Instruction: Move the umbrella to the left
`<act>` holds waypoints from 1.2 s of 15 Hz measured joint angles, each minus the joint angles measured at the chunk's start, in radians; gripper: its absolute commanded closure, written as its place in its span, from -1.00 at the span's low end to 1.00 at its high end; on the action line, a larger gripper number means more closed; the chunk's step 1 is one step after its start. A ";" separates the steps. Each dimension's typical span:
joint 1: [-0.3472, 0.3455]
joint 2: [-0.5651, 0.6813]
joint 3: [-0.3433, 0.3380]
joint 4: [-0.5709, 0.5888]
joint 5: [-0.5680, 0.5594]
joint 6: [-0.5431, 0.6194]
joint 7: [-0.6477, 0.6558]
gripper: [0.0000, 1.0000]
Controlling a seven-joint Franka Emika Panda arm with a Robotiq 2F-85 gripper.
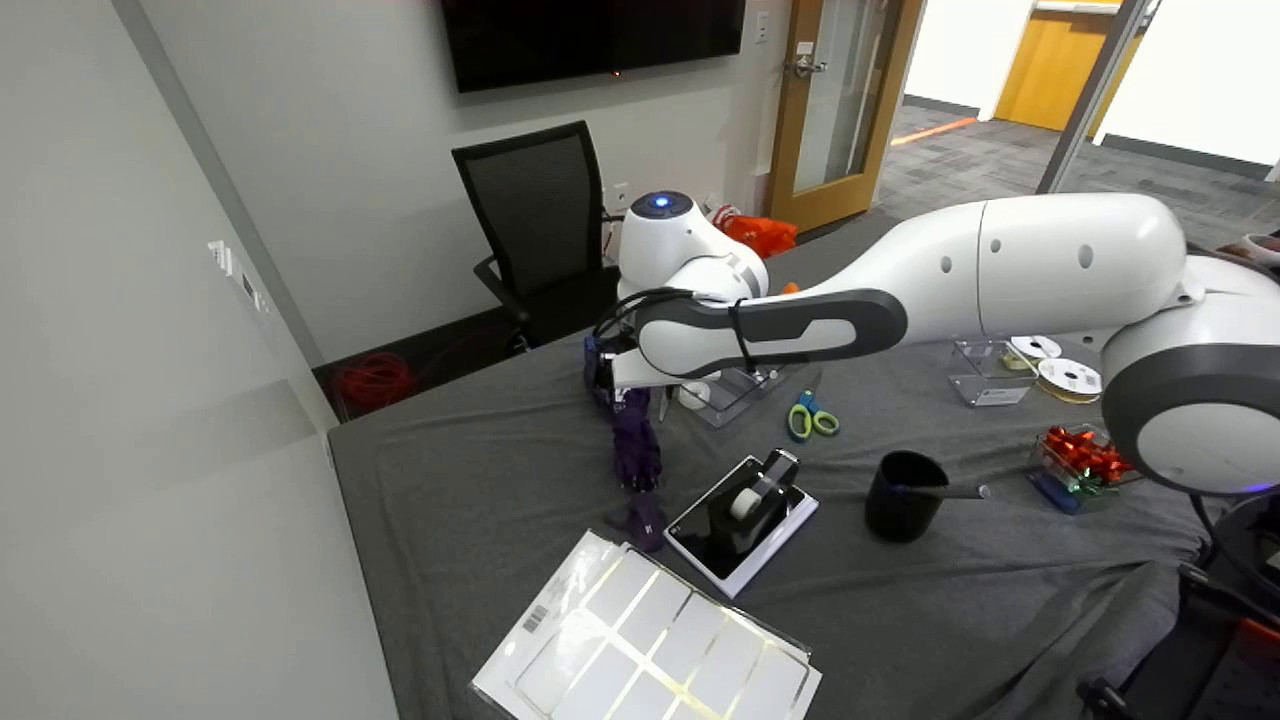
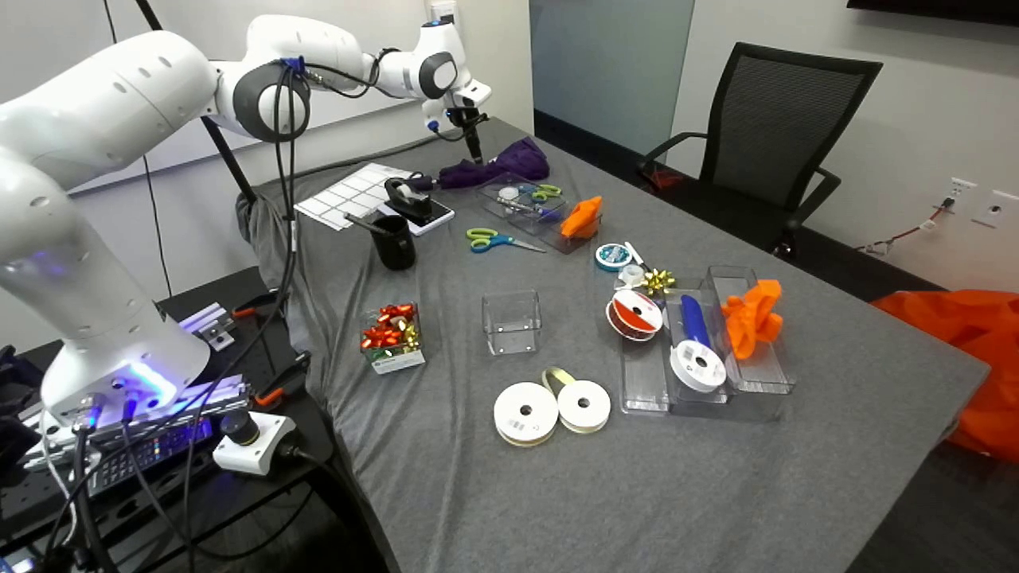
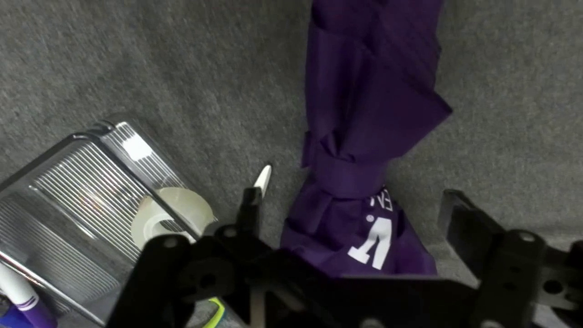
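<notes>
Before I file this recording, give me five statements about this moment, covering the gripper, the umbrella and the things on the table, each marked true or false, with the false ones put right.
1. The gripper is open, its jaws on either side of the umbrella. True.
2. The umbrella hangs in the air. False: it lies on the grey cloth.
3. The tape dispenser stands on a flat black-topped box. True.
4. The black cup lies tipped over on its side. False: it stands upright, with something rod-shaped poking out.
5. The red bows sit in a clear box. True.
</notes>
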State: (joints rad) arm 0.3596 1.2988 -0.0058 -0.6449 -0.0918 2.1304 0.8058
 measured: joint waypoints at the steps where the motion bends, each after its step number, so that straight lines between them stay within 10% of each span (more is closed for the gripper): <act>1: 0.001 0.004 0.000 0.000 0.000 -0.016 -0.003 -1.00; 18: 0.026 0.083 0.000 0.037 0.000 -0.001 0.045 -1.00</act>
State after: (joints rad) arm 0.3852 1.3816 -0.0059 -0.6078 -0.0921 2.1294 0.8512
